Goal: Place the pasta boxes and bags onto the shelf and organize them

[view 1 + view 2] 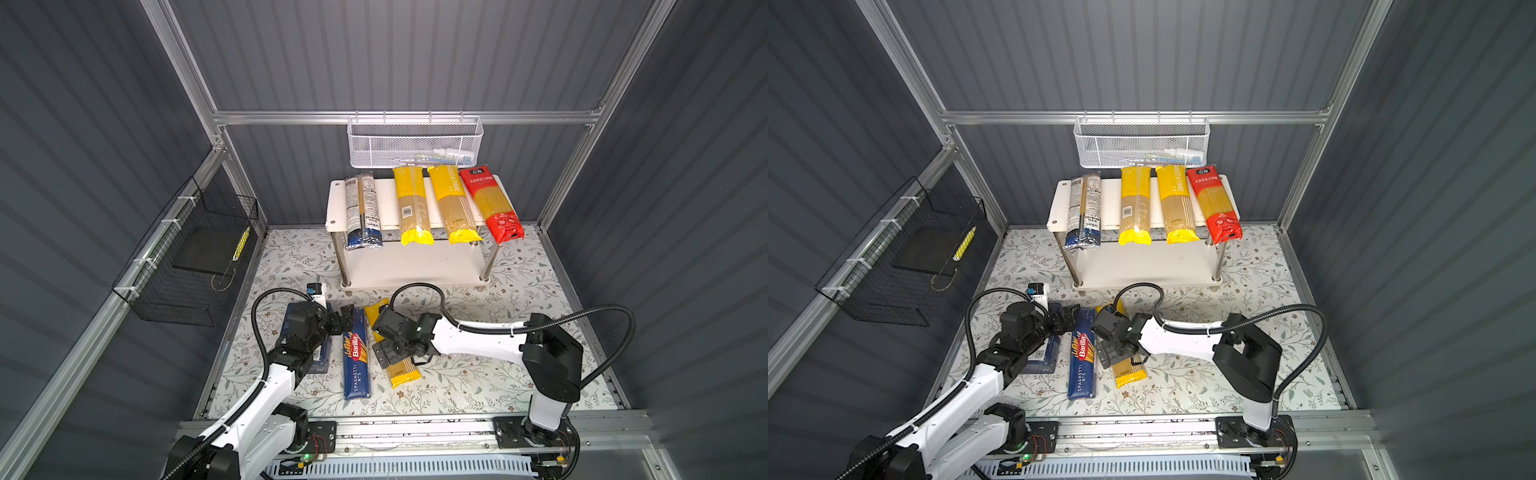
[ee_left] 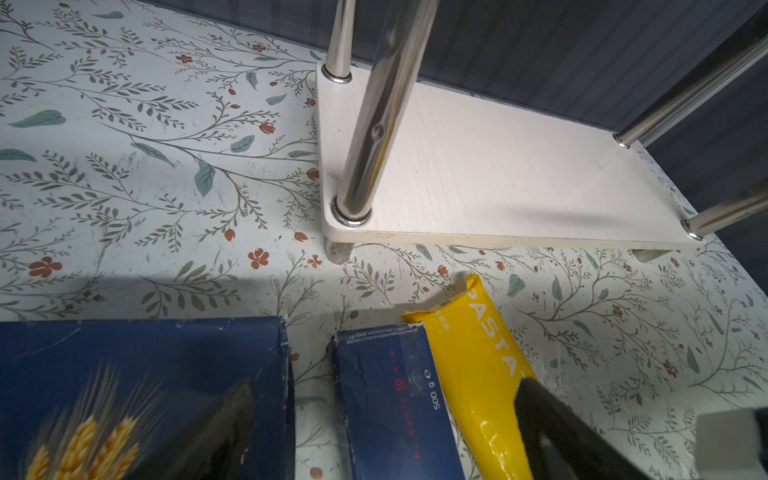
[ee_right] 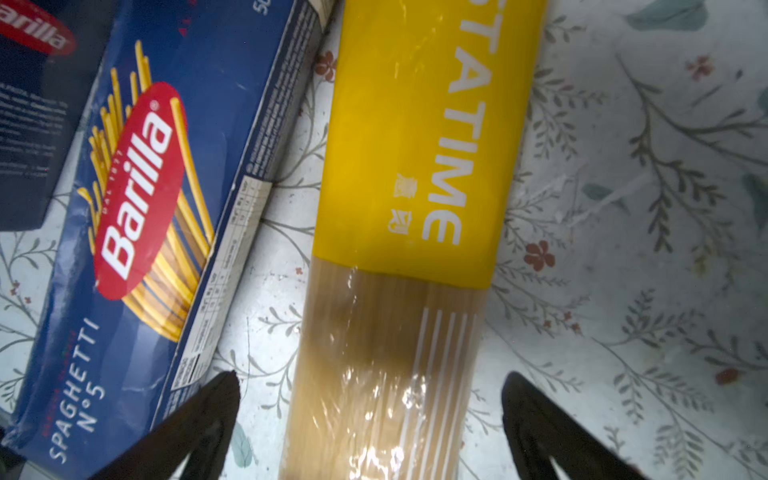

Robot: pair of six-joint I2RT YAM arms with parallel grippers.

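Observation:
On the floral table lie a narrow Barilla spaghetti box (image 1: 356, 361) (image 3: 137, 216), a wider blue box (image 1: 325, 365) (image 2: 137, 365) partly under my left arm, and a yellow PASTATIME bag (image 1: 403, 372) (image 3: 415, 187). My right gripper (image 1: 392, 358) (image 3: 374, 415) is open just above that bag, one finger on each side of its clear part. My left gripper (image 1: 345, 319) (image 2: 386, 436) is open over the far end of the narrow box (image 2: 386, 395). The shelf (image 1: 338, 208) carries a clear blue-ended bag (image 1: 363, 212), two yellow bags (image 1: 411, 208) (image 1: 453, 208) and a red bag (image 1: 490, 208) on its top board.
The shelf's lower board (image 1: 415, 266) (image 2: 498, 178) is bare, with chrome legs (image 2: 374, 124) at its corners. A white mesh basket (image 1: 415, 145) hangs above the shelf. A black wire basket (image 1: 187, 266) hangs on the left wall. An aluminium rail (image 1: 415, 428) runs along the front.

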